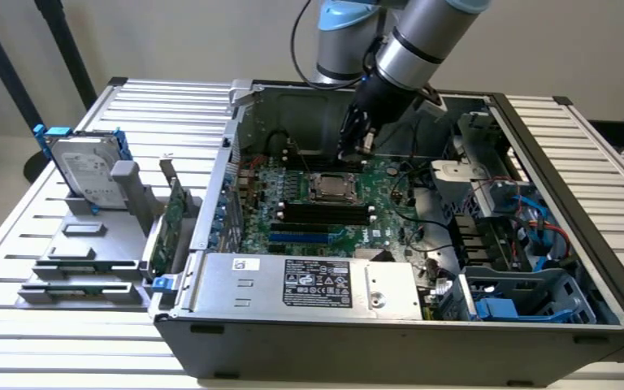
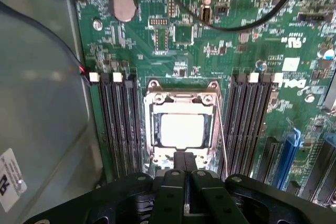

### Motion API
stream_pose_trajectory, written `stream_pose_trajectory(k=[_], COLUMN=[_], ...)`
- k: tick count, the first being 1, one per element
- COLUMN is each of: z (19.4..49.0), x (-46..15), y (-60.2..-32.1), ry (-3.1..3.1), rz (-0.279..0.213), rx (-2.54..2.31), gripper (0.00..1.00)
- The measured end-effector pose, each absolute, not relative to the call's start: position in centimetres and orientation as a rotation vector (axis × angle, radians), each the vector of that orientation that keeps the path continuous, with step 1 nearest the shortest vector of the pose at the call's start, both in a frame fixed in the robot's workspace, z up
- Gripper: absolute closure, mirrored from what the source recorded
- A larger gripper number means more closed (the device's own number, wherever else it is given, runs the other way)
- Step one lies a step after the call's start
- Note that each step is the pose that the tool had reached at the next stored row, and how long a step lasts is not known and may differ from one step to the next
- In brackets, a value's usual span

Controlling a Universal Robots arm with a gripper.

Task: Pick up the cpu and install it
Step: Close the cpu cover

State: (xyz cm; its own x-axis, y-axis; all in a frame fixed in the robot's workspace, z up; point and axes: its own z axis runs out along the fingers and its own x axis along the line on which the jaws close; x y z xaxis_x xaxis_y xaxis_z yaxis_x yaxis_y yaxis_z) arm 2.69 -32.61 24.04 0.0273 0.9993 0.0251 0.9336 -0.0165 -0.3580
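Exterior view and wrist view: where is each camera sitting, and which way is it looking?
Exterior view: off the arm, above one side of the open computer case, looking down into it; the arm and its gripper show above the motherboard.
Wrist view: on the wrist, looking down past the shut gripper at the motherboard.
Shared: the cpu lying in its socket, the memory slots beside it, and the gripper.

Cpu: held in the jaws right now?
No, the cpu lies in its socket on the motherboard, and the shut jaws hold nothing.
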Motion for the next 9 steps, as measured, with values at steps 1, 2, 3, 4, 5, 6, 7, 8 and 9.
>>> stream_pose_trajectory(k=[1,2,3,4,5,6,7,8,9], z=[23.9,23.8,23.7,23.6,23.5,23.5,23.4,23.3,23.3], x=[2.3,2.0,1.5,1.2,0.8,0.5,0.1,-0.3,-0.6], y=[-32.6,-32.7,-32.7,-32.7,-32.7,-32.8,-32.8,-32.9,-32.9], ry=[-1.986,-1.985,-1.984,-1.983,-1.982,-1.981,-1.979,-1.978,-1.977], rz=[0.343,0.344,0.346,0.347,0.349,0.351,0.353,0.355,0.358], rx=[-2.031,-2.031,-2.030,-2.029,-2.028,-2.026,-2.025,-2.024,-2.023], gripper=[0.89,0.89,0.89,0.89,0.89,0.89,0.89,0.89,0.89])
